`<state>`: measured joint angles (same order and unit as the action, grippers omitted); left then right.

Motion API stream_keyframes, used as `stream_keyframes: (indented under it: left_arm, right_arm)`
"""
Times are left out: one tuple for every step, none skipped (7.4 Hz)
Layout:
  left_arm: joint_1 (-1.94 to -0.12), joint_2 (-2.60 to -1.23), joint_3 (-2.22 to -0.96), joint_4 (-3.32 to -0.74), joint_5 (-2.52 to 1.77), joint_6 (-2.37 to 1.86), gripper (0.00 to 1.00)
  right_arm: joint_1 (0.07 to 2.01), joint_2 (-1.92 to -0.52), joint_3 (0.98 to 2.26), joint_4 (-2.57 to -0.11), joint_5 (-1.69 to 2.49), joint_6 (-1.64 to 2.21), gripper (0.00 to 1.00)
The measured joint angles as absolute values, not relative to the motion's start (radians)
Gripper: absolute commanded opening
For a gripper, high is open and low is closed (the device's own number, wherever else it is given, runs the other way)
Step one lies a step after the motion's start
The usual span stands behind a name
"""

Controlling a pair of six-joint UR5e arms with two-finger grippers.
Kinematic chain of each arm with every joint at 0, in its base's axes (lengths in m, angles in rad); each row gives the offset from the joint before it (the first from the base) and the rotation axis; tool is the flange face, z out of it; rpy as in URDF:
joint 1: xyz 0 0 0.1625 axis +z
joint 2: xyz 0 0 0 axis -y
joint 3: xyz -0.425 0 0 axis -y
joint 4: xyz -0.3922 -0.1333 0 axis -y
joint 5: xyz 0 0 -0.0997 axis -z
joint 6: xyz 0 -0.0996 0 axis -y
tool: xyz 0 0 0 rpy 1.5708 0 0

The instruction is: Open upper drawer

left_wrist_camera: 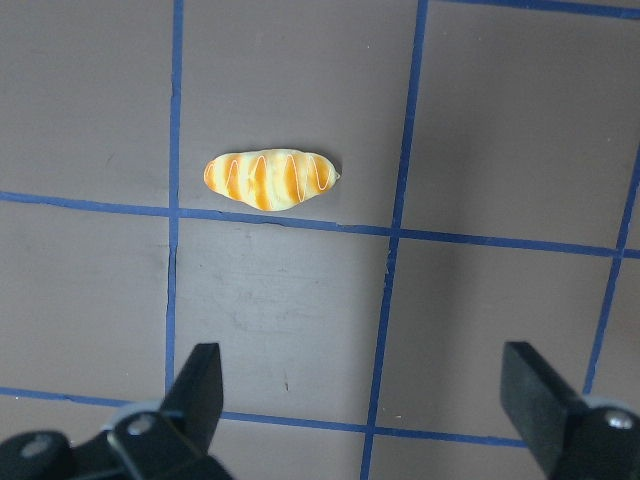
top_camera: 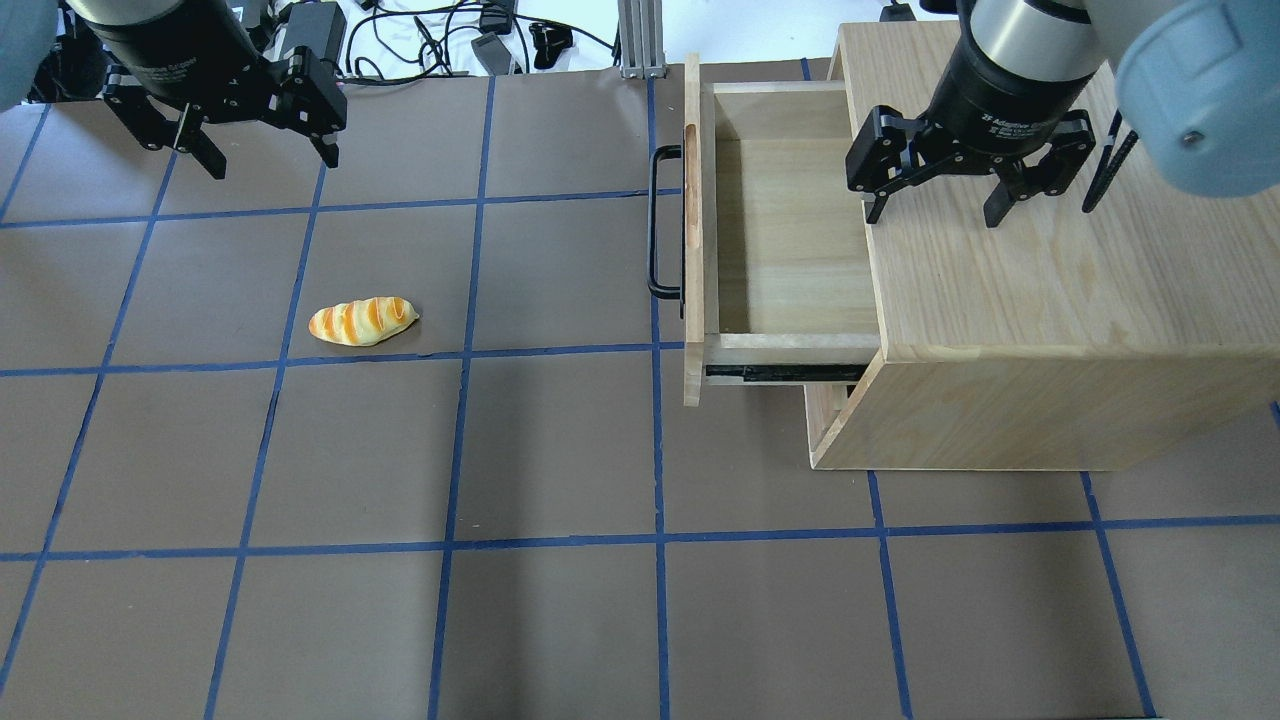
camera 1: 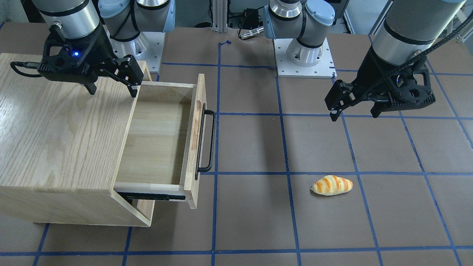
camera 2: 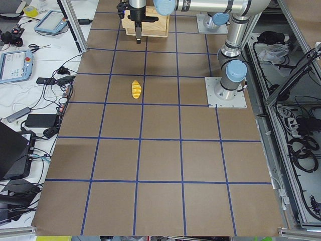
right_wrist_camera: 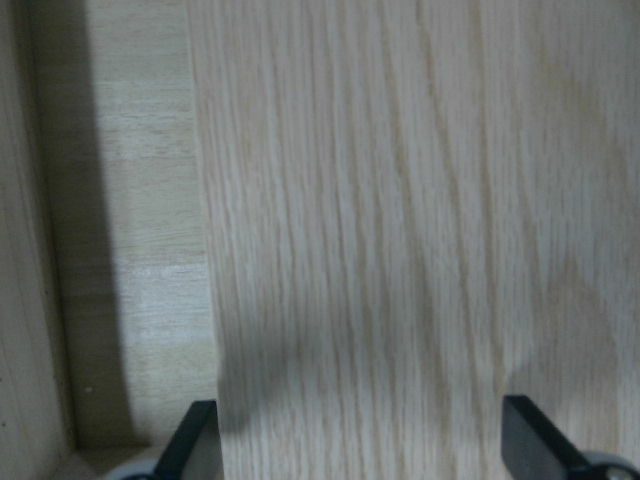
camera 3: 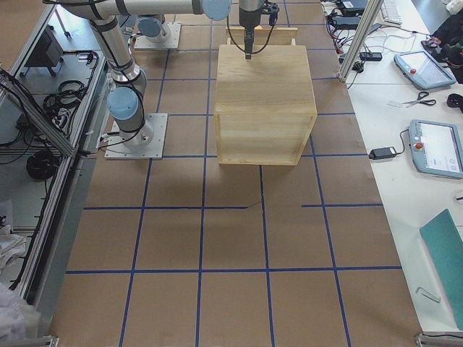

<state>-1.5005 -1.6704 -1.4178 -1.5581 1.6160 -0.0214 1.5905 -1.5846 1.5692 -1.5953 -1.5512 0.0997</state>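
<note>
While my right gripper (top_camera: 932, 215) hangs over the cabinet (top_camera: 1050, 290), its fingers (top_camera: 875, 205) stand wide apart and grip nothing. One finger sits about over the front edge of the cabinet top and the other is further in over the oak. That wrist's camera shows mostly the grain of the top, with a shaded strip of the drawer (top_camera: 790, 240) floor down the left side. My two fingertips show far apart at the bottom corners of that view. I cannot tell how much of a gap there is between the tips and the wood.

The drawer is pulled well out of the cabinet, toward the middle of the table (top_camera: 560, 450), so its box lies open to the overhead camera. A black rail (top_camera: 785, 372) shows along its near side. Its front panel stands upright, with the oval slot (camera 1: 196, 125) cut through it. The long black handle (top_camera: 652, 225) is on the outer face, pointing away from the cabinet. Neither of my grippers touches the drawer or the handle.

My left gripper (top_camera: 273, 165) hangs above the bare table, well apart from the cabinet, also spread wide and holding nothing. From its wrist I look down on a bread roll (left_wrist_camera: 270, 180) lying just beyond a blue tape line (left_wrist_camera: 400, 235), ahead of my open fingers and clear of them.
</note>
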Motion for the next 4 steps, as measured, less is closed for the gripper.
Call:
stream_keyframes:
  left_arm:
    - [-1.516,-1.665,-1.427,-1.552,1.617,-0.021,1.0]
    - [-1.537,-1.661,-1.431,-1.552,1.617,-0.02,1.0]
    - [-1.553,-1.655,-1.432,-1.557,1.616,-0.018,1.0]
    - [-1.56,-1.65,-1.429,-1.566,1.613,-0.009,1.0]
  right_arm:
    - [1.59,-1.585,1.569,-1.595,-1.552,0.1,1.0]
    - [1.59,-1.585,1.569,-1.595,-1.551,0.1,1.0]
    - [1.59,-1.585,1.569,-1.595,-1.551,0.1,1.0]
    - [1.591,-1.585,1.569,-1.595,-1.552,0.1,1.0]
